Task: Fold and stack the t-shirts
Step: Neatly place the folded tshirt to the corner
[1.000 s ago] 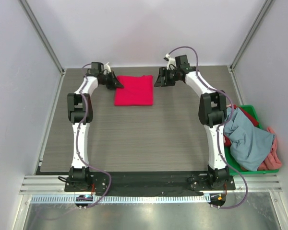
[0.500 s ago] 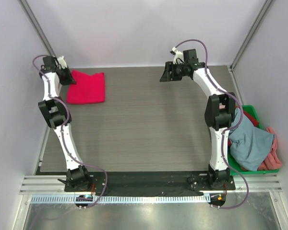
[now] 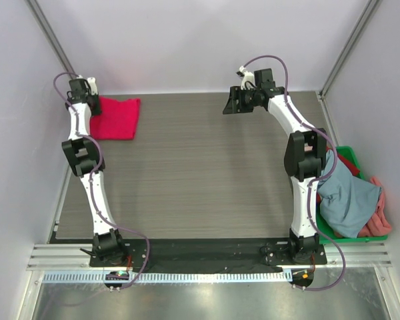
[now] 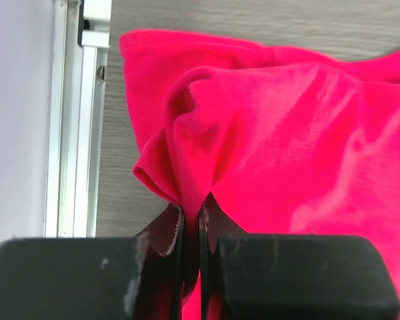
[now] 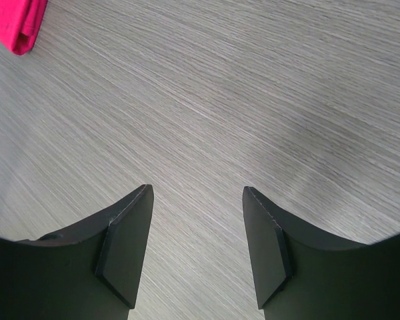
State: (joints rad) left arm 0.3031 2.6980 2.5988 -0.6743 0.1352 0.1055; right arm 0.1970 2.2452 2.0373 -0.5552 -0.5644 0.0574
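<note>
Top external view: the folded crimson t-shirt lies at the far left corner of the table, likely the stacking spot, with the left gripper at its edge. The other t-shirts are heaped in the green crate. Left wrist view: the jaws are pinched together on a bunched fold of the crimson shirt, a hold suited to dragging. Right wrist view: the right gripper hangs over bare tabletop, jaws apart, holding nothing.

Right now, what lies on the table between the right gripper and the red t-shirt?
Nothing: only bare table lies between the right gripper and the red t-shirt, clearest in the top view.
</note>
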